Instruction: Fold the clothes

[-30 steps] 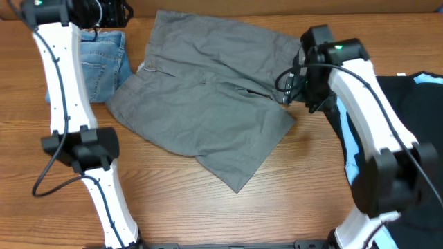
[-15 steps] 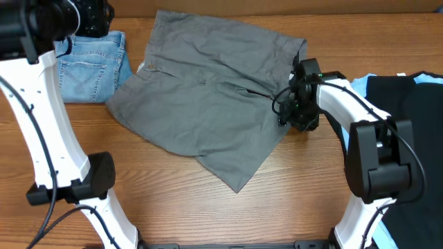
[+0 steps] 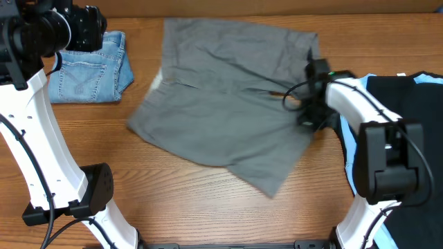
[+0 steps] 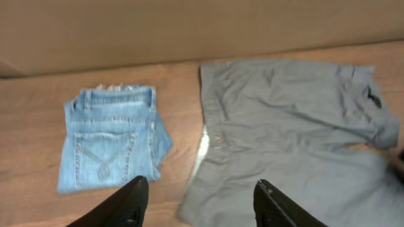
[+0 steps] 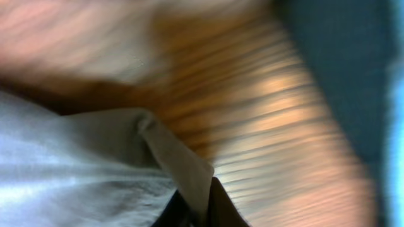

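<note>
Grey shorts have slid rightward with right pincer.

Grey shorts lie spread out and rumpled mid-worktop, waistband and button to the left, one leg corner pointing at the near edge, right edge pinched in the right hand

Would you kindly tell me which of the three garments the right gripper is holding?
The grey shorts in the middle: the right gripper pinches their edge; the denim shorts and black garment lie free.
</note>
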Robot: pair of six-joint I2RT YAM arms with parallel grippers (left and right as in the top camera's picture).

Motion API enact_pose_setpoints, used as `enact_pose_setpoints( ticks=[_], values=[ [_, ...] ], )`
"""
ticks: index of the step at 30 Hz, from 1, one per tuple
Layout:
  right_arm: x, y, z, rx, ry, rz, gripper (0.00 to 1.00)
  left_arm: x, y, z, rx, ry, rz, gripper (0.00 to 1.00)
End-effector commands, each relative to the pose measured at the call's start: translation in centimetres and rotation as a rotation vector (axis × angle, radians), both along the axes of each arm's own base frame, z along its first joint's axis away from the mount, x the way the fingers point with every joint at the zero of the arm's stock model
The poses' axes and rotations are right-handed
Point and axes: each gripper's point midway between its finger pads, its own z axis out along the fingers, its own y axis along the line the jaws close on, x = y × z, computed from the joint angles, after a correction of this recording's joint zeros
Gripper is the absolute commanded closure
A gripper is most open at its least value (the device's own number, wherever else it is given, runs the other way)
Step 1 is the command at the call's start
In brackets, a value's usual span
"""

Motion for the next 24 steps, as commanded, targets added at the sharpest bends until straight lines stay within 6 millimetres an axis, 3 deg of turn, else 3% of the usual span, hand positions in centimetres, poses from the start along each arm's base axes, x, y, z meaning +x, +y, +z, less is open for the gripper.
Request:
enact_pose_setpoints(
  ticks=[1, 2, 3, 6, 9, 13, 17, 21, 24],
  values=[
    [3.0, -5.4, 4.1, -0.165, -0.124, -0.138, 0.68, -0.8, 0.0, 0.4, 0.009, -0.001, 0.014, 0.4],
    [3.1, -5.8, 4.7, -0.162, -0.125, -0.149, 0.55, -0.8, 0.4, 0.3, 0.011, 0.004, 0.044, 0.4],
    [3.1, -6.0, 5.3, -0.156, -0.122, -0.158, 0.51, -0.8, 0.9, 0.3, 0.02, 0.007, 0.076, 0.4],
    [3.3, -5.4, 6.9, -0.093, -0.119, -0.127, 0.5, -1.2, 1.8, 0.7, 0.034, 0.001, 0.143, 0.39],
    [3.7, -3.1, 8.8, 0.041, -0.16, -0.056, 0.49, -2.1, 1.7, 1.2, 0.036, -0.006, 0.144, 0.37],
    [3.8, 0.0, 12.3, 0.22, -0.251, 0.013, 0.49, -3.3, 2.4, -0.5, 0.045, 0.076, 0.194, 0.34],
    [3.2, 2.8, 17.2, 0.37, -0.373, 0.087, 0.48, -4.3, 2.3, -5.6, 0.023, 0.268, 0.21, 0.3],
    [1.7, 4.3, 22.2, 0.44, -0.495, 0.133, 0.43, -5.0, 2.2, -12.6, -0.005, 0.505, 0.218, 0.31],
    [0.5, 5.0, 24.8, 0.475, -0.555, 0.158, 0.38, -4.9, 1.1, -17.8, -0.07, 0.629, 0.181, 0.3]
  ],
)
